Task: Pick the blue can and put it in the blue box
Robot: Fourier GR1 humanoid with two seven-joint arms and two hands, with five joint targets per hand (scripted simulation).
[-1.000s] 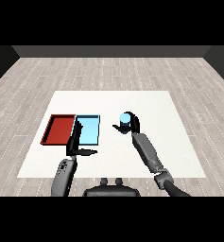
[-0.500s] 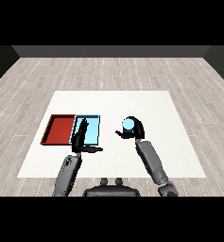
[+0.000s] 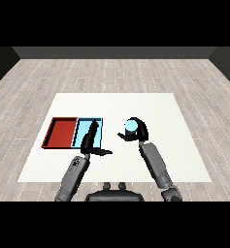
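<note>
Red tray (image 3: 61, 133) sits furthest left on the white table (image 3: 155, 104), directly touching the left side of the light blue tray (image 3: 99, 123). Taking the light blue tray as landmark: both trays lie flat, side by side, long edges together. Left hand (image 3: 90, 143) is over the near half of the light blue tray, fingers straight and pointing away toward the tray's far edge, thumb stuck out to the right past the tray's near right corner; hand spread, holding nothing. Left forearm runs back from the tray's near edge to the bottom left. Right of the light blue tray, near but apart from it, right hand (image 3: 138, 131) is curled round the blue can (image 3: 131, 127); light blue round top of can faces up, black fingers wrap its right and near side, thumb tip pokes left toward the tray. Can't tell whether the can touches the table. Right forearm slants down to the bottom right.
</note>
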